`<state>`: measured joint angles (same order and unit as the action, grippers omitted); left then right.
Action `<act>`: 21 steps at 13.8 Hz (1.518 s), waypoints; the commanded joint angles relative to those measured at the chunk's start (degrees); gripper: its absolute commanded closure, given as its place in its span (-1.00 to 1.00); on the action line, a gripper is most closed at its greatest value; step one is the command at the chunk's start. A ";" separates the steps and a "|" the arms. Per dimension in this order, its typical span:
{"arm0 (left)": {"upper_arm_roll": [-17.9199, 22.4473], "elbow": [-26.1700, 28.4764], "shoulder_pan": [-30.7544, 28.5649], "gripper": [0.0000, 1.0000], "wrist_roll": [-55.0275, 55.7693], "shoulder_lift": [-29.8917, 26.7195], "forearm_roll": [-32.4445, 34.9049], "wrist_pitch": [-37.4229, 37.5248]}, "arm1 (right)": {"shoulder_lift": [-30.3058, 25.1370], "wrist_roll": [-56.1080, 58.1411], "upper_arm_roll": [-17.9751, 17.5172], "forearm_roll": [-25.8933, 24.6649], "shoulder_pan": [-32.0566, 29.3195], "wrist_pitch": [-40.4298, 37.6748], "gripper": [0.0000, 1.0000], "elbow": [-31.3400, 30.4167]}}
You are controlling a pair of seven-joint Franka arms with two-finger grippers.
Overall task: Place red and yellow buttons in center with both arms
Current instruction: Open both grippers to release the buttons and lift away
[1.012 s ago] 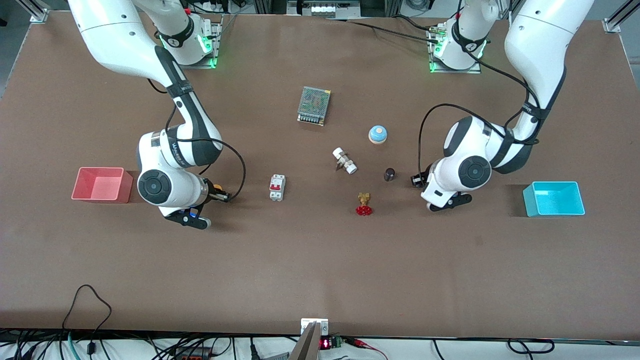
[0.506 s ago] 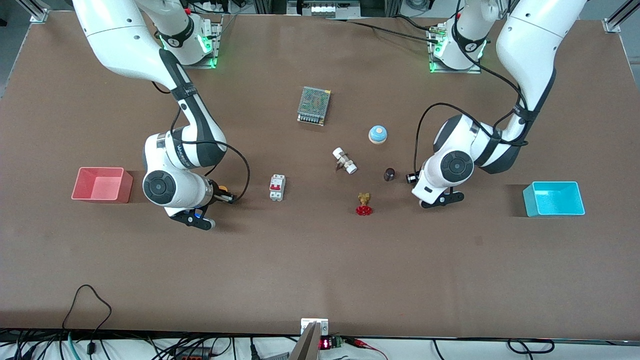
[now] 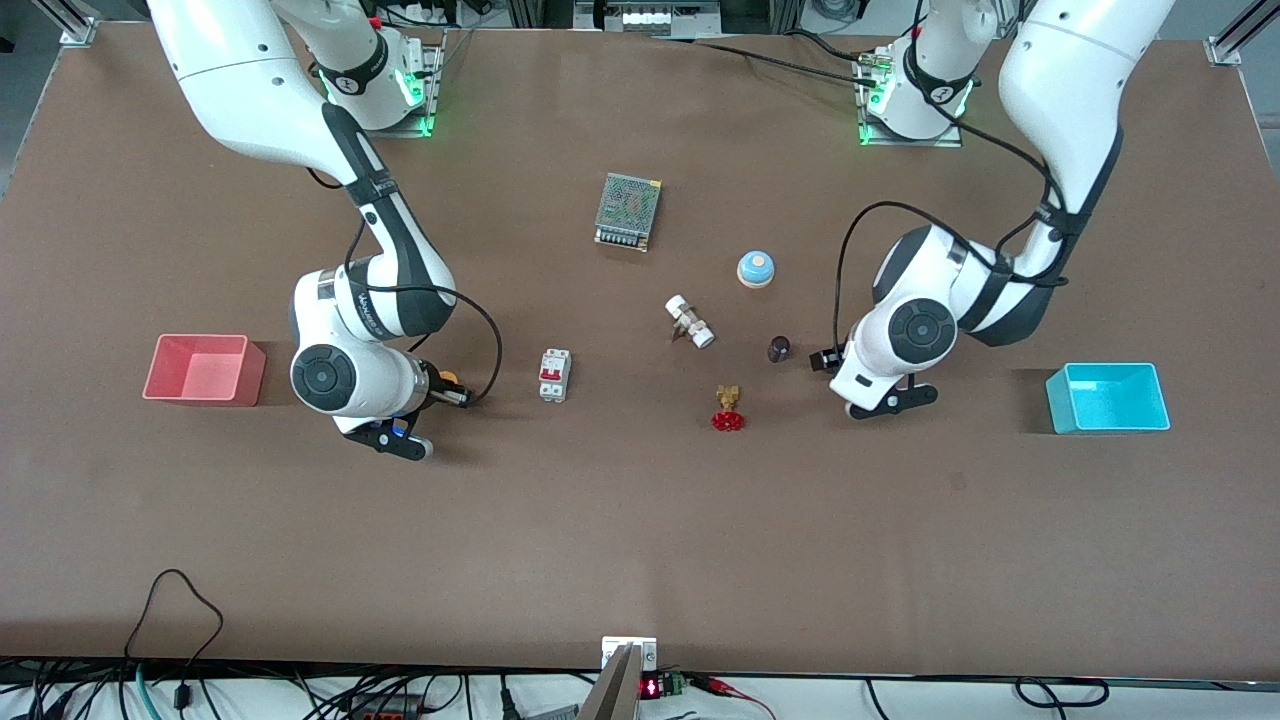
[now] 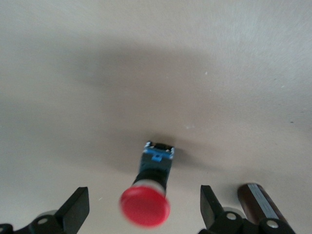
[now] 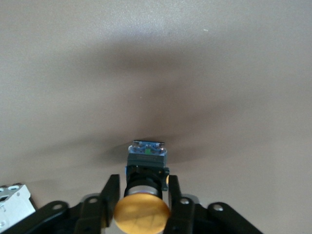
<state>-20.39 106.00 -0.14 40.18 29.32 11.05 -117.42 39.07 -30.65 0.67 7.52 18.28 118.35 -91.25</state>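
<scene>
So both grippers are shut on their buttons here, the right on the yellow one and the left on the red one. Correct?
Not quite. The right gripper is shut on the yellow button, as said. The left wrist view shows the left gripper open: its fingers stand well apart from the red button, which sits between them untouched.

I saw two glossy white arms, the left arm [image 3: 1060, 110] and the right arm [image 3: 250, 90], each with black bands, a grey disc at the wrist joint and a looping black cable. Green lights glowed at both bases. Each hand had black fingers [image 5: 109, 195] with small screws.
</scene>
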 commanded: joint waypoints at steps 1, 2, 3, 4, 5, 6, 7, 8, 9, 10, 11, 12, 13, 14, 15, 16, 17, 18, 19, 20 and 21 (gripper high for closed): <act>-0.09 -3.59 -0.21 -1.00 -2.89 -4.44 1.51 7.44 | -0.92 0.40 0.38 1.09 0.35 -0.66 -1.00 2.30; 0.00 -4.82 -0.30 -1.00 -5.52 -5.66 1.51 8.25 | -2.06 0.50 0.47 1.00 0.35 -1.37 -1.00 3.52; 0.09 -5.18 -0.56 -1.00 -8.77 -7.16 1.43 8.87 | -3.90 0.50 0.56 1.00 0.18 -3.37 -1.00 4.15; 0.35 -5.79 -0.91 -1.00 -12.63 -8.91 1.43 9.13 | -5.75 0.76 0.82 0.92 0.09 -5.31 -1.00 5.46; 0.35 -7.45 -1.61 -1.00 -15.97 -9.89 1.43 10.62 | -8.11 0.94 1.00 0.92 0.00 -7.15 -1.00 5.91; 0.27 -10.08 -1.62 -1.00 -17.92 -9.98 1.43 13.59 | -10.92 1.11 1.09 0.74 -0.18 -8.22 -1.00 5.91; 0.09 -14.11 -1.62 -1.00 -20.46 -9.90 1.43 18.93 | -13.91 1.11 1.09 0.13 -0.61 -9.01 -1.00 5.91; 0.00 -17.02 -1.70 -1.00 -22.49 -9.98 1.34 23.24 | -16.64 1.29 1.09 -0.05 -1.49 -10.67 -1.00 5.91; 0.00 -18.53 -1.79 -1.00 -23.81 -10.42 1.34 26.07 | -19.10 1.29 1.09 -0.05 -2.63 -12.86 -1.00 6.00; 0.00 -19.50 -1.79 -1.00 -25.83 -11.64 1.34 28.27 | -20.78 1.38 1.09 0.04 -3.51 -14.54 -1.00 6.00; 0.09 -19.86 -1.79 -1.00 -28.11 -12.78 1.16 29.78 | -21.49 1.38 1.43 0.04 -4.56 -16.04 -1.00 6.26; 0.26 -19.95 -1.88 -1.00 -30.57 -13.93 0.64 31.18 | -21.93 2.16 1.70 0.12 -5.79 -17.18 -1.00 7.48; 0.27 -19.95 -2.58 -1.00 -32.68 -15.07 0.46 31.63 | -21.94 4.95 2.22 0.21 -7.54 -19.37 -1.00 9.75; -0.17 -19.86 -3.45 -1.00 -33.49 -15.52 0.11 32.33 | -21.94 8.29 2.23 0.21 -9.30 -21.83 -1.00 11.43; -0.09 -19.25 -3.55 -1.00 -32.89 -16.13 -0.94 33.04 | -21.94 11.80 2.49 0.30 -11.32 -24.29 -1.00 12.49; -0.09 -18.99 -3.90 -1.00 -32.88 -16.22 -1.29 32.96 | -22.11 15.32 2.67 0.04 -13.43 -26.57 -1.00 13.02; -0.09 -19.16 -4.25 -1.00 -33.23 -16.22 -1.56 32.69 | -23.24 19.35 2.67 -0.22 -15.36 -28.69 -1.00 13.38; -0.09 -19.16 -4.16 -1.00 -33.32 -16.14 -1.74 32.43 | -25.34 24.70 2.49 -2.32 -17.30 -29.14 -1.00 13.29; 0.00 -19.25 -4.34 -1.00 -33.58 -16.14 -1.82 32.25 | -26.67 29.02 2.49 -5.56 -17.75 -29.49 -1.00 12.60; 0.00 -19.51 -5.30 -1.00 -33.85 -15.87 -2.09 32.16 | -27.90 31.50 2.49 -6.89 -18.10 -30.28 -1.00 12.42; 0.00 -19.34 -6.96 -1.00 -35.50 -15.78 -4.00 30.60 | -28.43 32.31 2.49 -6.99 -19.24 -32.12 -1.00 12.50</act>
<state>-20.21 86.09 -4.38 7.91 14.00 9.83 -85.29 13.11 -1.20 4.01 2.24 -0.02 88.96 -78.27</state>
